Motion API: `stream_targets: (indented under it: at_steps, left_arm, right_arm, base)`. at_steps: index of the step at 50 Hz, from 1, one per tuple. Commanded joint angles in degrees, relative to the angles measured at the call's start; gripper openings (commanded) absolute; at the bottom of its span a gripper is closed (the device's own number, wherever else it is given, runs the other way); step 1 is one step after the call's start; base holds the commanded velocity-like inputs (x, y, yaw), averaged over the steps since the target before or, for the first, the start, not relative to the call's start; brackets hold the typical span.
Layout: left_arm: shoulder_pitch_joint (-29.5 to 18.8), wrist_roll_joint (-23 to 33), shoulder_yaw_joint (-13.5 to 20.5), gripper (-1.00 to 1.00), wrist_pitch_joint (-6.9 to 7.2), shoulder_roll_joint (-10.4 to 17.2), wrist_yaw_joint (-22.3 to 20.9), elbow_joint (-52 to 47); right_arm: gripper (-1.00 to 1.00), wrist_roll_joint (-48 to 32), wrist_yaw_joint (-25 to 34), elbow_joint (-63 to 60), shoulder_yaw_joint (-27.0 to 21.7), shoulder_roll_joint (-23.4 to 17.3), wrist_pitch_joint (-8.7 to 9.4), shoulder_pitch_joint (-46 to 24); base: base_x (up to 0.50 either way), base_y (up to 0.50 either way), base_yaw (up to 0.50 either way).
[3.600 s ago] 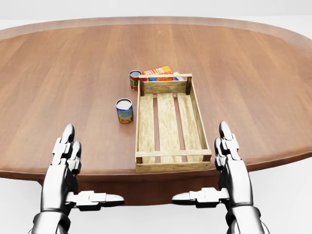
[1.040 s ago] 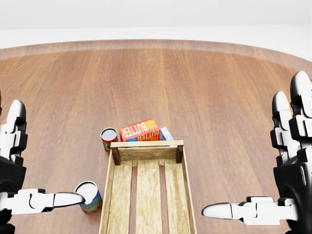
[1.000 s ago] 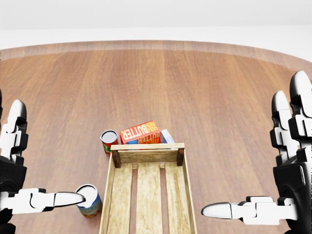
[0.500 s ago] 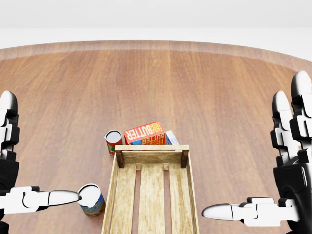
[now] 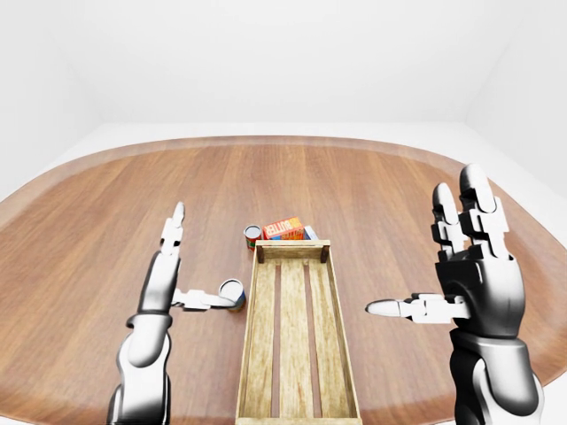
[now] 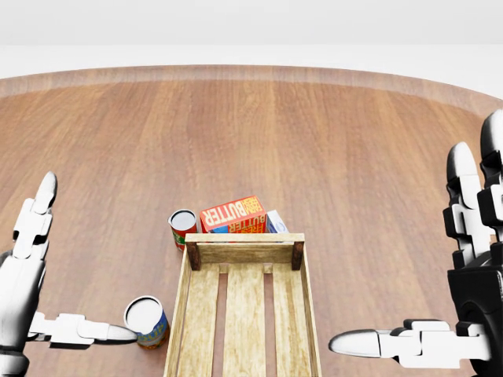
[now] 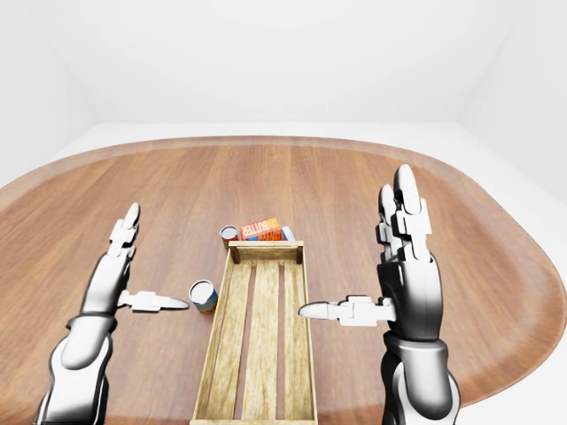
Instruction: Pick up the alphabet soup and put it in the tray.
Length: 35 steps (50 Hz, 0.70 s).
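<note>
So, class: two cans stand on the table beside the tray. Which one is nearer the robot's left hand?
The blue-and-yellow can, at the tray's left wall: the left hand's thumb points right at it. The red can stands farther up, beside the butter box.
</note>
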Motion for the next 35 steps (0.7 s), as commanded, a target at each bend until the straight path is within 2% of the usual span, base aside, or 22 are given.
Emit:
stream_targets:
  at_steps: [1,4,7,12,15,17,18,20,22,23,24,25,26,30,35]
  left_arm:
    - [-5.3,19.1,-0.4,1.0,0.98,3.3,0.2,9.4]
    - [-6.8,27.6,-1.9,1.0,0.98,5.4,1.5,15.1]
    - [-8.6,29.5,-1.8,1.0,0.98,5.5,1.2,16.8]
    - [-12.8,35.2,-3.5,1.0,0.98,7.3,2.0,23.7]
    - [-15.9,38.8,-4.7,1.0,0.98,8.5,4.0,29.5]
    - [-16.8,39.4,-4.8,1.0,0.98,8.3,4.3,31.0]
    - [-17.2,39.8,-5.5,1.0,0.03,8.7,4.4,32.6]
    - [-19.0,41.3,-6.6,1.0,-0.2,8.6,6.2,37.0]
    - [-18.4,41.9,-7.2,1.0,-0.82,8.4,5.4,36.9]
    - [-19.3,43.8,-7.7,1.0,-0.14,8.3,7.2,38.7]
    - [-19.8,44.0,-7.9,1.0,-0.33,8.2,7.2,39.6]
    - [-20.1,43.3,-8.0,1.0,-1.45,7.9,9.3,42.8]
    - [-20.6,43.2,-8.3,1.0,-1.83,7.8,10.3,44.8]
    - [-22.4,44.0,-9.9,1.0,-2.08,7.5,12.6,50.0]
    - [-24.1,44.4,-10.9,1.0,-2.38,7.5,13.3,53.9]
  right_arm:
    - [1.0,0.2,-0.1,-0.1,-0.2,0.0,0.0,-0.2]
    - [1.0,0.2,-0.3,-0.5,-0.1,0.0,0.0,-0.2]
    - [1.0,-0.1,-0.4,-0.4,0.3,0.0,0.0,-0.1]
    - [1.0,0.0,-0.5,-0.7,0.4,0.0,0.0,-0.1]
    - [1.0,0.0,-0.6,-0.7,0.6,0.0,0.0,-0.1]
    - [1.0,-0.1,-0.7,-0.9,0.9,0.0,0.0,0.1]
    - [1.0,-0.1,-0.7,-0.9,0.9,0.0,0.0,0.1]
    - [1.0,0.0,-0.7,-1.2,0.9,0.0,0.0,0.2]
    - [1.0,0.1,-0.6,-1.2,0.8,0.0,0.0,0.2]
    - [1.0,0.1,-0.7,-1.1,0.7,0.0,0.0,0.1]
    - [1.0,0.2,-0.7,-1.1,0.7,0.0,0.0,0.1]
    - [1.0,0.1,-0.7,-1.1,0.8,0.0,0.0,0.1]
    - [1.0,0.1,-0.7,-1.1,0.8,0.0,0.0,0.0]
    - [1.0,0.3,-0.6,-0.9,0.6,0.0,0.0,0.0]
    - [1.0,0.6,-0.6,-0.9,0.2,-0.1,0.0,-0.3]
  base:
    - [0.0,0.0,0.0]
    - [0.0,0.0,0.0]
    - [0.0,0.0,0.0]
    - [0.0,0.0,0.0]
    - [0.0,0.0,0.0]
    - [0.0,0.0,0.0]
    - [0.0,0.0,0.0]
    - [0.0,0.0,0.0]
    - [0.0,0.0,0.0]
    - [0.0,0.0,0.0]
    - [0.0,0.0,0.0]
    - [0.0,0.0,0.0]
    - [0.0,0.0,0.0]
    - [0.0,0.0,0.0]
    - [0.0,0.0,0.0]
